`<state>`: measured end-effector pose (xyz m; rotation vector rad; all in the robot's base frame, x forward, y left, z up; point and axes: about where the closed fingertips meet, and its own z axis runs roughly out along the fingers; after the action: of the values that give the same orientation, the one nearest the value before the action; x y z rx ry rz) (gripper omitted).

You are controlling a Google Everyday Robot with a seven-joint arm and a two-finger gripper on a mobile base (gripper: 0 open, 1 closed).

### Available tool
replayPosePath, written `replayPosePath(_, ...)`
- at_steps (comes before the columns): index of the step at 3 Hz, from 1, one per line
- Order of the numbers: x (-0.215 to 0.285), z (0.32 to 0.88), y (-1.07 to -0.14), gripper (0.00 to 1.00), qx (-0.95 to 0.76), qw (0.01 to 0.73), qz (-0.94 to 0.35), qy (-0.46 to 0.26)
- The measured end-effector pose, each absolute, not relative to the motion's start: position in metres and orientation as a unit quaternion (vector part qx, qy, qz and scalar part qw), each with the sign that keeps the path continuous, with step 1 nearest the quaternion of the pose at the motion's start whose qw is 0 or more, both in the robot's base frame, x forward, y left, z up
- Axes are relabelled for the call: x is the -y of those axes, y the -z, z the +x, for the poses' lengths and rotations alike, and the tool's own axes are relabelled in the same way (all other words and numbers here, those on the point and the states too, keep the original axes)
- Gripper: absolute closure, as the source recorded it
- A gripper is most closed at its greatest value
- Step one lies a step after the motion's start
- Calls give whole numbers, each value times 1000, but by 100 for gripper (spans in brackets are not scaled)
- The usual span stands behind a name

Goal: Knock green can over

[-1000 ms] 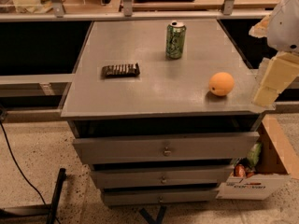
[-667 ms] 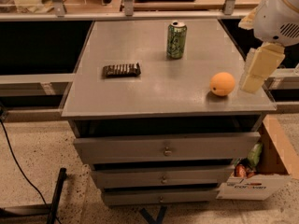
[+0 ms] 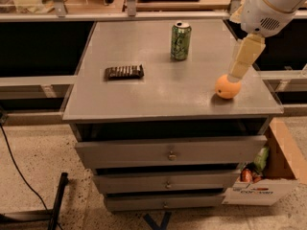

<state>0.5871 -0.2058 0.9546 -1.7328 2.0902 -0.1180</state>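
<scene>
One green can (image 3: 181,42) stands upright on the grey desk (image 3: 158,97), toward the far edge and a little right of the middle, its silver top facing up. Nothing touches it.

From the can, a dark ridged packet (image 3: 124,72) lies flat at about 8 o'clock, well apart from it. An orange (image 3: 228,88) sits at about 4 o'clock, near the desk's right edge and also well apart from the can.

The claw (image 3: 235,74) hangs at roughly 4 o'clock from the can, its cream tip pointing down and to the left. In the picture the tip overlaps the top of the orange; I cannot tell how high it is or whether it touches the fruit. The claw is wide apart. Above it, the white rounded arm housing (image 3: 271,6) reaches in from the upper right, at about 2 o'clock from the can.

Under the desk top, three grey drawers (image 3: 170,153) are stacked, each with a small knob at its centre. At about 5 o'clock from the can, on the speckled floor (image 3: 43,147) beside the drawers, stands an open cardboard box (image 3: 283,162) with coloured packages inside. At about 7 o'clock, a black cable (image 3: 17,169) runs across the floor.
</scene>
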Motion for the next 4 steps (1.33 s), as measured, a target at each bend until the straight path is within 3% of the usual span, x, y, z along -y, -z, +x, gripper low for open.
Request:
replayPosePath(3,197,699,-909,0,-780,205,-591,31)
replayPosePath(4,189,726,-904,0,-783,233,-577,10)
